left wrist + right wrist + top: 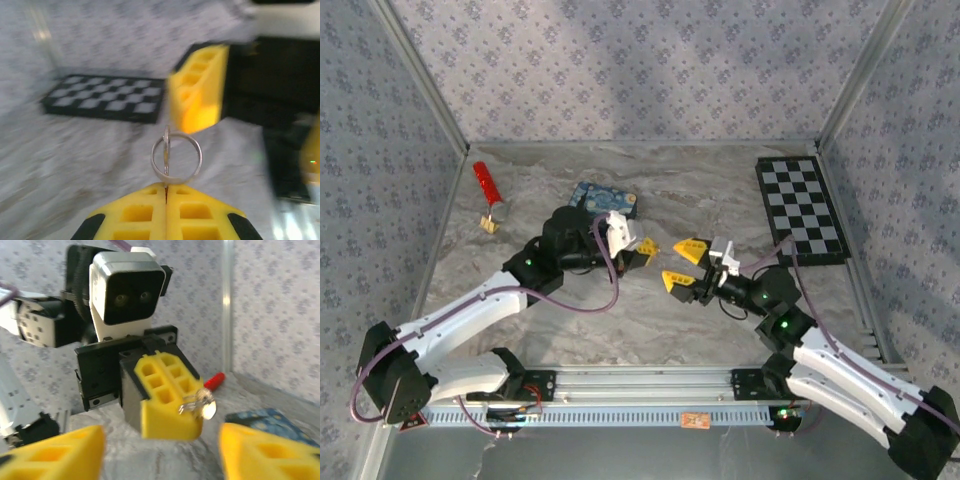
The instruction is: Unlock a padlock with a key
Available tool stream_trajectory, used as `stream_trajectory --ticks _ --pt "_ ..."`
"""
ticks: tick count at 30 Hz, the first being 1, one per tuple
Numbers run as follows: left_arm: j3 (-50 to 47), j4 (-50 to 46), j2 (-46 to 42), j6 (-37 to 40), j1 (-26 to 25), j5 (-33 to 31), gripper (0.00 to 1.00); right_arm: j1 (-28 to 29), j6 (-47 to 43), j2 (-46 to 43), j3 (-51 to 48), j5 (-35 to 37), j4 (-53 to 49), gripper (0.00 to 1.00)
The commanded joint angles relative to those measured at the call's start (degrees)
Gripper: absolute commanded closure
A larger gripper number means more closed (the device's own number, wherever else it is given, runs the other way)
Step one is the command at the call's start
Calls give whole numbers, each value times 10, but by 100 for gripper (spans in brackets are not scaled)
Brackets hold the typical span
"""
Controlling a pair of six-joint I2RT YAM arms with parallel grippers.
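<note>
At the far left of the table (650,335) a red stick (485,183) lies with a tan block (491,224) at its near end. The left arm (470,310) runs from its base at the near left corner, low over the table and up toward the middle, where its wrist bends to the right. A blue tin (603,198) lies just behind that wrist. The left gripper (647,246) points right, its yellow jaws pressed together on a key ring (175,159). The ring sticks out past the fingertips and is held clear of the table. Just to its right, the right gripper (684,266) faces it with jaws spread wide and nothing between them. One of its fingers (200,90) stands close behind the ring in the left wrist view. A checkerboard (802,208) lies at the far right. The right arm (840,370) reaches in from the near right corner, its forearm angling up and left toward the centre.
</note>
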Motion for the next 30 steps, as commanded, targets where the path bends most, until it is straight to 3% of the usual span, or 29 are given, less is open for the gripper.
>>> stream_trajectory --ticks 1,5,9,15,22,30 --pt "58 -97 23 171 -8 -225 100 -12 29 -44 14 107 -110 19" --pt "96 -178 58 337 -19 -275 100 -66 158 -39 43 109 -184 20" --pt "106 -220 68 479 -38 -298 100 -134 370 8 88 67 -271 25" --pt "76 -166 50 586 -37 -224 100 -149 633 72 59 -6 -162 31" --pt "36 -54 67 629 -38 -168 100 -72 671 116 88 23 -104 33" --pt "-33 169 107 633 -56 -181 100 -38 718 151 81 63 -59 45"
